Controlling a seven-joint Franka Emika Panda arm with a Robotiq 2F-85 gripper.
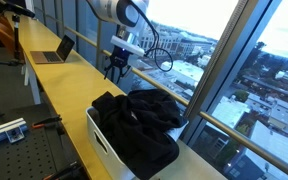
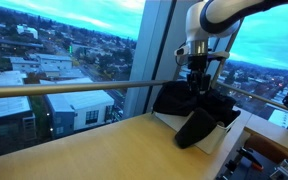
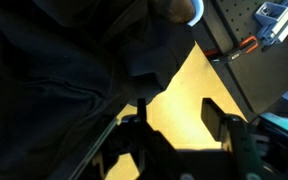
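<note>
A heap of black clothing point(image 1: 139, 120) fills a white basket point(image 1: 100, 140) on the long wooden counter point(image 1: 69, 85) by the window. In an exterior view the garment point(image 2: 189, 108) spills over the basket's point(image 2: 222, 138) edge. My gripper point(image 1: 117, 66) hangs just past the far side of the heap, close to the window rail, pointing down point(image 2: 196, 80). The wrist view shows the gripper point(image 3: 176, 108) open, with only bare yellow counter between its two dark fingers point(image 3: 213, 112). The black cloth point(image 3: 54, 60) lies right beside the left finger; I cannot tell whether they touch.
An open laptop point(image 1: 56, 52) stands farther along the counter. A metal rail point(image 2: 74, 90) runs across the window behind the gripper. A perforated metal board point(image 1: 4, 130) sits low beside the counter, and an orange-handled tool point(image 3: 246, 45) lies on it.
</note>
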